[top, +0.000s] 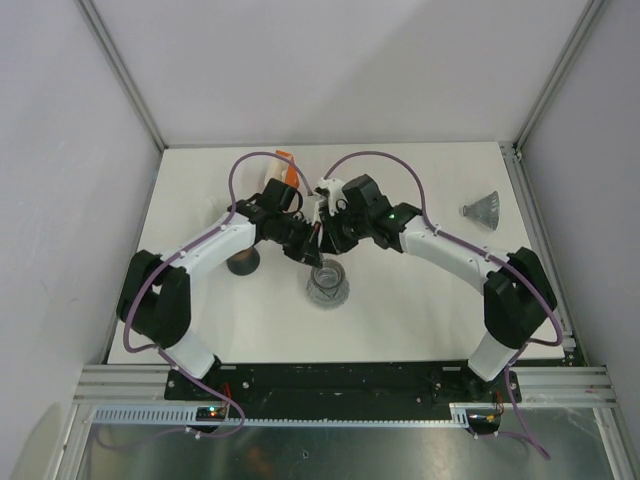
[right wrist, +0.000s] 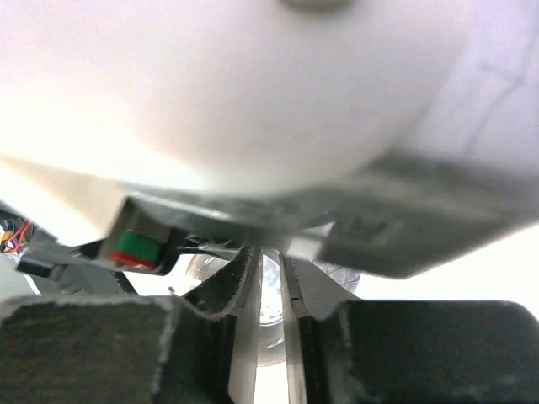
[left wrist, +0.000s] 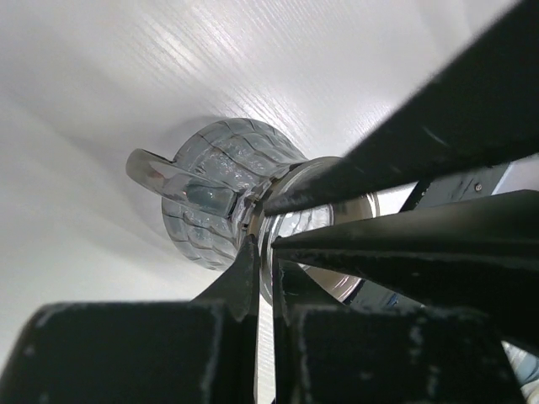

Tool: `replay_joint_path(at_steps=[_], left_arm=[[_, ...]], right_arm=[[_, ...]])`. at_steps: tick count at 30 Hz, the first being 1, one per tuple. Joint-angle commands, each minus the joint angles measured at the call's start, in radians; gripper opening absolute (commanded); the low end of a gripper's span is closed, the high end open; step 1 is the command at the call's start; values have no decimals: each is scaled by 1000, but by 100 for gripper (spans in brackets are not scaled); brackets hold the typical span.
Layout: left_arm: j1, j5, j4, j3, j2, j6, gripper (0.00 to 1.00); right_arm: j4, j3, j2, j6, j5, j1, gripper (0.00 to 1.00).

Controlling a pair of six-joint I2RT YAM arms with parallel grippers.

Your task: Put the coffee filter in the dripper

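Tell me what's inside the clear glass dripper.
The clear ribbed glass dripper looks empty from above; black fingers cover much of its mouth in the left wrist view.

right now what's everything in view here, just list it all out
dripper: one, clear glass with a handle, middle of the table, under both grippers
cone: one, grey, far right of the table
round object: one, dark, left of the dripper, beside the left arm
orange and white item: one, far side of the table, partly hidden by the left arm
coffee filter: none I can pick out for sure
table: one, white
left gripper: one, black, shut, at the dripper's rim
right gripper: one, black, fingers close together, facing the left one over the dripper
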Motion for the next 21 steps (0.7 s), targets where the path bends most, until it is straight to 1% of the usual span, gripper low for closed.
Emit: replay_joint_path(at_steps=[1,4,8,13,15,21], left_arm=[[-8,-16,6,39,11,34,1],[-8,-16,7,40,11,32,1],[-6,-12,6,46,11,31,3],[-3,3,6,57,9,29,4],[-2,8,6,59,8,29,6],[1,4,6,59,5,26,16]], right_arm=[[26,18,-70,-46,-6,24,14],[31,-3,-93,-43,-6,32,7],[46,-48,-130,-27,7,25,1],[82,-109,-164,-8,-23,15,0],[109,-142,-178,-6,-36,21,0],[153,-184,-164,5,-44,31,0]])
